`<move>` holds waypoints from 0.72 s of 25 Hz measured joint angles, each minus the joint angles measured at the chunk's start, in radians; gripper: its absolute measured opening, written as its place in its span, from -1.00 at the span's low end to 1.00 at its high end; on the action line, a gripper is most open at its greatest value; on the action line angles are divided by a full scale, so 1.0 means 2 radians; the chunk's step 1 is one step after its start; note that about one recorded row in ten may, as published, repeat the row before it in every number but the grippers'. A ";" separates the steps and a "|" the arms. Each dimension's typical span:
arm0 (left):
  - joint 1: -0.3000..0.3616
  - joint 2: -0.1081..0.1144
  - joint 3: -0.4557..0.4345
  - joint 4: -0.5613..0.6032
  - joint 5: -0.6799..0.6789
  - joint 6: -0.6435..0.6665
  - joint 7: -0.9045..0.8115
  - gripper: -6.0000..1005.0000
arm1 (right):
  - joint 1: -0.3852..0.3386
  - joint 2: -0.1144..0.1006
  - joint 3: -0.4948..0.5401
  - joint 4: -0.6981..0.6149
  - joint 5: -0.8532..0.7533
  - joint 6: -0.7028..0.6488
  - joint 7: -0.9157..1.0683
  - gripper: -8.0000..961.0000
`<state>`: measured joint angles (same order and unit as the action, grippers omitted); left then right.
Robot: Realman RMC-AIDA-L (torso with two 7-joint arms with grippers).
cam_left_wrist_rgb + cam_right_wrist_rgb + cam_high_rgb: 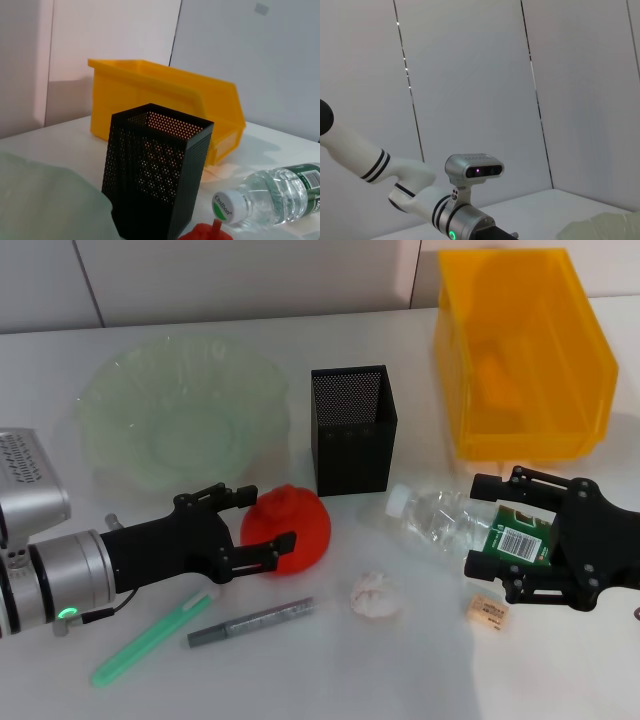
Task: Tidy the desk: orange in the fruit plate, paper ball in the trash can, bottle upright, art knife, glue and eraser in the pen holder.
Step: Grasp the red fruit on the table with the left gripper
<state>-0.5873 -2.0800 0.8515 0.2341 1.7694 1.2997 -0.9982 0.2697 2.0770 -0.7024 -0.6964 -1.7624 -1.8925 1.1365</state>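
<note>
Orange [292, 524]: sat at 7 o'clock of pen holder [352, 429].
Left gripper [265, 530]: fingers straddled orange, not visibly clamped.
Right gripper [478, 523]: spread high above lying bottle [455, 522].
Risk: orange could roll away if pinched off-centre.

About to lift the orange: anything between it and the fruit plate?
Nothing visible. The orange, flanked by the left tool, lies just in front of the fruit plate; the pen holder stands to the side, off that path.

Bright, even light (soft shadows only), sharp focus, mild table glare
</note>
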 joint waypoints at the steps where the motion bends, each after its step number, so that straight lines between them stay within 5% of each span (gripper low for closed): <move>1: -0.005 0.000 0.002 -0.007 -0.008 -0.007 0.006 0.49 | 0.000 0.000 0.000 0.000 0.000 0.000 0.000 0.72; 18: -0.035 0.000 -0.001 -0.059 -0.035 -0.025 0.085 0.34 | 0.001 0.001 0.000 0.000 0.000 0.002 0.000 0.72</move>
<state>-0.6572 -2.0800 0.8487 0.1159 1.6994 1.2494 -0.8283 0.2715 2.0797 -0.7024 -0.6964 -1.7624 -1.8894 1.1366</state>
